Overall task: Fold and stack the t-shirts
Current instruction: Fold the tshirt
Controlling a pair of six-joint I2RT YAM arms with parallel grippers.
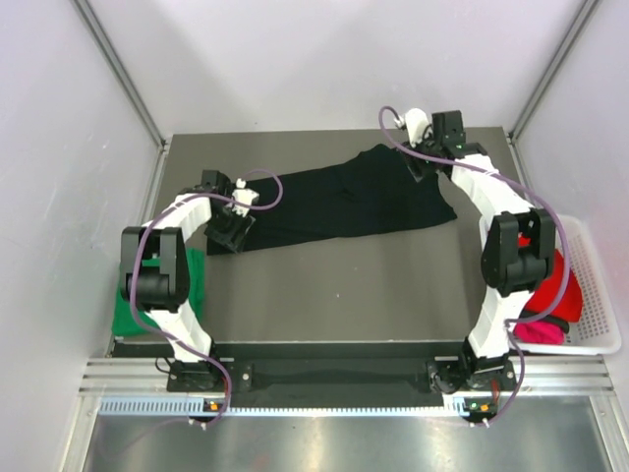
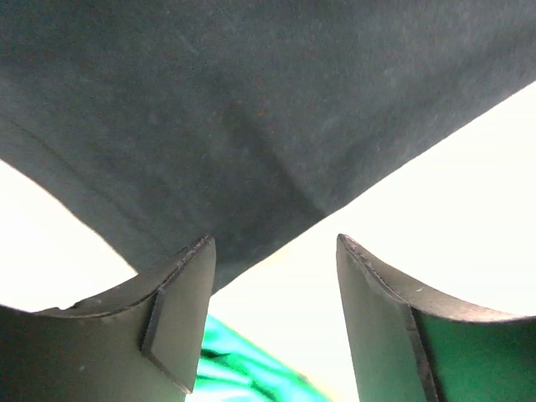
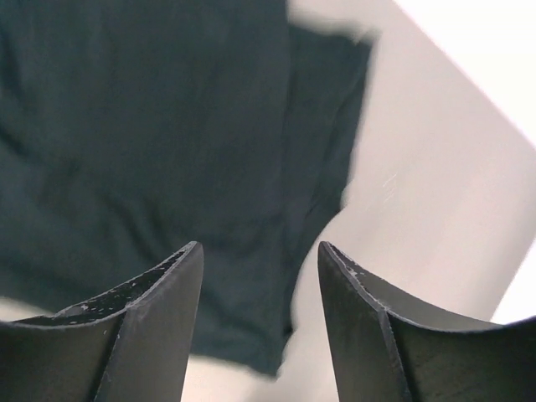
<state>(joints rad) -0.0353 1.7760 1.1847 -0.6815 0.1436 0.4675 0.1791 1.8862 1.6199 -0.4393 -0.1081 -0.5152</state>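
Note:
A large black t-shirt (image 1: 344,202) lies spread across the far half of the table, from near left to far right. My left gripper (image 1: 229,228) is open and empty above its near left corner; the left wrist view shows that black corner (image 2: 251,126) just beyond the fingertips. My right gripper (image 1: 423,162) is open and empty above the shirt's far right edge, and the right wrist view shows the black cloth (image 3: 151,142) below it. A bright green t-shirt (image 1: 133,295) lies at the left table edge beside the left arm, and shows in the left wrist view (image 2: 243,368). Red and pink shirts (image 1: 550,305) lie in the basket.
A white mesh basket (image 1: 600,295) stands at the right edge of the table beside the right arm. Grey walls with metal frame bars close in the left, right and far sides. The bare grey table (image 1: 344,285) stretches between the black shirt and the arm bases.

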